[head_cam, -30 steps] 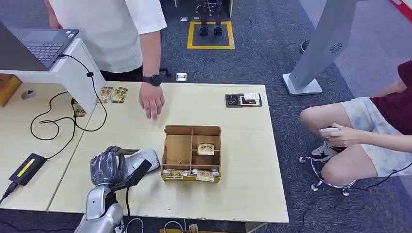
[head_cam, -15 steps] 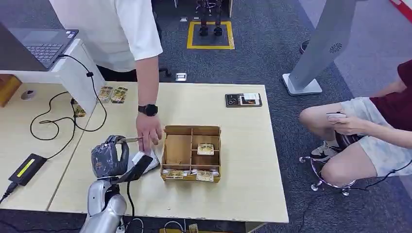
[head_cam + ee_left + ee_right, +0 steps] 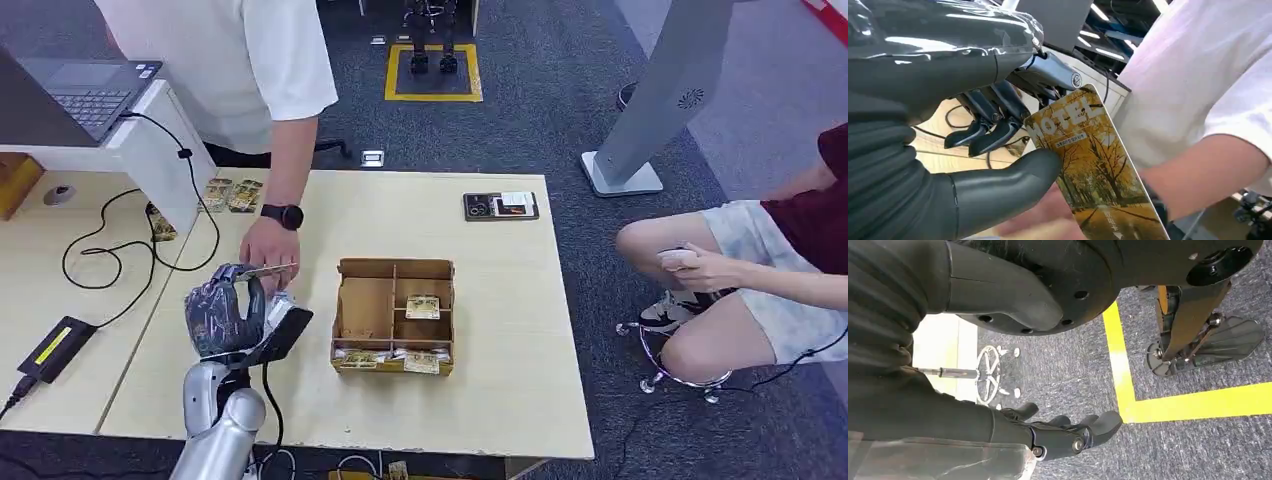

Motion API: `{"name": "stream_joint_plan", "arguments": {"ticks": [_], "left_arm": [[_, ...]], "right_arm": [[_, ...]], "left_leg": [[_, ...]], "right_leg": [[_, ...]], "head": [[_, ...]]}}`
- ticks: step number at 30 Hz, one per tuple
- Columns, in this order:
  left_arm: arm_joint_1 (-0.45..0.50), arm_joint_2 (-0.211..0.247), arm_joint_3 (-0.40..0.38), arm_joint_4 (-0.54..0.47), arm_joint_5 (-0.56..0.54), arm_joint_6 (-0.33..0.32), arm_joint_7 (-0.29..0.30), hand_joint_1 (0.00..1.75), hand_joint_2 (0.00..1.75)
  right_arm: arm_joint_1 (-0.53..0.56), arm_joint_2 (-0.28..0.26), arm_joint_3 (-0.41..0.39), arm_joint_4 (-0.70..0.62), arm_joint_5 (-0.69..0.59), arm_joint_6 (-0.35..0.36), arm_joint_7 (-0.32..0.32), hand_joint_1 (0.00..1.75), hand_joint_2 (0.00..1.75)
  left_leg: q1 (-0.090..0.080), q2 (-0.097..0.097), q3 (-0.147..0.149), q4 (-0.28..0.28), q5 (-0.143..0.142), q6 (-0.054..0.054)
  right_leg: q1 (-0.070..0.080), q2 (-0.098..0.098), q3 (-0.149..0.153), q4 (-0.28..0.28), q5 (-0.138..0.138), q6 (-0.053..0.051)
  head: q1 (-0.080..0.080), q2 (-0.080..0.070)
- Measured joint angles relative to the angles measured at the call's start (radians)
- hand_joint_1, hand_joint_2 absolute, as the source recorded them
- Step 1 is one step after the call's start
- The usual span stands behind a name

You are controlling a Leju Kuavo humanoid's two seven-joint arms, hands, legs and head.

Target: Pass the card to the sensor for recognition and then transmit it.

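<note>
At the table's left edge, card [image 3: 1093, 165] pinched in left hand [image 3: 225, 312] with a person's hand [image 3: 266, 250] also on it: handover under way, release pending, scan judged done; right hand [image 3: 1068, 437] hanging empty, fingers loose

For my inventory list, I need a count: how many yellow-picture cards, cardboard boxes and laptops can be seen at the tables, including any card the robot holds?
Yellow-picture cards: 7 (1 in the left hand, 3 in the box, 3 near the white stand)
Cardboard box: 1
Laptop: 1
Total: 9
</note>
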Motion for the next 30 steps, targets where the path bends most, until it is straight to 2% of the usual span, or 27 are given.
{"name": "stream_joint_plan", "arguments": {"ticks": [7,14,19,20,21,26,30], "left_arm": [[0.006,0.016,0.000,0.010,-0.139,0.000,0.115,1.75,1.75],[0.014,0.040,-0.005,0.034,-0.190,0.000,0.180,1.75,1.75],[0.016,0.053,-0.014,0.057,-0.168,0.000,0.204,1.75,1.75],[0.016,0.054,-0.015,0.060,-0.160,0.000,0.203,0.21,1.75],[0.017,0.055,-0.015,0.061,-0.148,0.000,0.198,0.00,1.75],[0.026,0.050,-0.015,0.061,-0.103,0.000,0.143,0.00,1.75],[0.031,0.035,-0.006,0.048,-0.067,0.000,0.055,0.00,1.75]], "right_arm": [[0.000,0.000,0.013,0.000,0.001,-0.003,0.002,0.00,1.75],[0.000,0.000,0.021,0.000,0.001,-0.004,0.006,0.00,1.75],[0.000,0.000,0.027,0.000,0.001,-0.005,0.009,0.00,1.75],[0.000,0.000,0.028,0.000,0.001,-0.005,0.009,0.00,1.75],[0.000,0.000,0.029,0.000,0.001,-0.008,0.009,0.00,1.75],[0.001,0.000,0.035,0.000,0.001,-0.014,0.009,0.00,1.75],[0.001,0.000,0.035,0.001,0.000,-0.016,0.009,0.00,1.75]], "left_leg": [[0.000,0.000,0.000,0.000,0.000,0.000],[0.000,0.000,0.000,0.000,0.000,0.000],[0.000,0.000,0.000,0.000,0.000,0.000],[0.000,0.000,0.000,0.000,0.000,0.000],[0.000,0.000,0.000,0.000,0.000,0.000],[0.000,0.000,0.000,0.000,0.000,0.000],[0.000,0.000,0.000,0.000,0.000,0.000]], "right_leg": [[0.000,0.000,0.000,0.000,0.000,0.000],[0.000,0.000,0.000,0.000,0.000,0.000],[0.000,0.000,0.000,0.000,0.000,0.000],[0.000,0.000,0.000,0.000,0.000,0.000],[0.000,0.000,0.000,0.000,0.000,0.000],[0.000,0.000,0.000,0.000,0.000,0.000],[0.000,0.000,0.000,0.000,0.000,0.000]], "head": [[0.000,0.000],[0.000,0.000],[0.000,0.000],[0.000,0.000],[0.000,0.000],[0.000,0.000],[0.000,0.000]]}}
